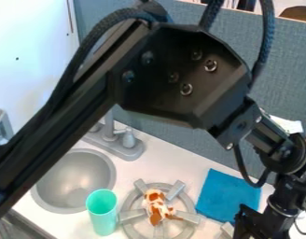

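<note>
The black gripper [261,219] hangs at the lower right, beside the lower right corner of a blue cloth [224,196]; its lower end is cut off by the bottom edge. Left of the cloth, a small brown-and-white toy [157,205] lies on the grey stove burner [125,202]. A teal cup [102,212] stands between the burner and the round sink [68,186]. What the gripper holds, if anything, cannot be made out.
The arm's thick black links cross from the left edge over the upper middle to the right. A grey faucet [112,133] stands behind the sink. A grey-blue partition [286,60] rises behind the white counter [177,161].
</note>
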`<state>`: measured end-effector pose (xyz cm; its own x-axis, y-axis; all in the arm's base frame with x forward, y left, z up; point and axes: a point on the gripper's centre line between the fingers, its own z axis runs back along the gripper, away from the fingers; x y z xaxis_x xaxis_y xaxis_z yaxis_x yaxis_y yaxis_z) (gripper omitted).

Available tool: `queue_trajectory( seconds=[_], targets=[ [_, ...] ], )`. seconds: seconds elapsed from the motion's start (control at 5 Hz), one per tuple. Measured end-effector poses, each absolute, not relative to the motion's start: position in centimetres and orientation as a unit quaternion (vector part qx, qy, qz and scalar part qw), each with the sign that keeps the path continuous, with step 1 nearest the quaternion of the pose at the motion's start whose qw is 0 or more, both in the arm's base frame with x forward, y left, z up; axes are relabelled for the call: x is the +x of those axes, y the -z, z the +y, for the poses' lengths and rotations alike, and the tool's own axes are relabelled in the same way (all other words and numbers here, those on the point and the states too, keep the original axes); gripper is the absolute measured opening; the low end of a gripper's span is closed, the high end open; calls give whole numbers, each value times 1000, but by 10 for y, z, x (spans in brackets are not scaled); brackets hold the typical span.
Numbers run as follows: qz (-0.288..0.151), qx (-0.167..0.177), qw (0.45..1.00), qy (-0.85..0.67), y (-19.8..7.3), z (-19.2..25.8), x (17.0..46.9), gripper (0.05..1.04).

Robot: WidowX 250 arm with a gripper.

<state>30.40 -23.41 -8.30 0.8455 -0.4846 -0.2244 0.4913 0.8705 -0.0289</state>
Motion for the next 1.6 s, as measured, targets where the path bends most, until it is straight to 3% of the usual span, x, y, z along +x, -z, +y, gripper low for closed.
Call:
queue_trajectory(
  seconds=[0.2,0.4,0.8,1.2,1.6],
  targets=[
    [121,19,961,248,84,-232,301,693],
    [124,22,964,236,82,-223,288,675],
    [70,14,979,193,41,-201,264,675],
    [84,21,987,139,47,-176,262,675],
    [116,47,988,92,72,-147,270,675]
  ],
)
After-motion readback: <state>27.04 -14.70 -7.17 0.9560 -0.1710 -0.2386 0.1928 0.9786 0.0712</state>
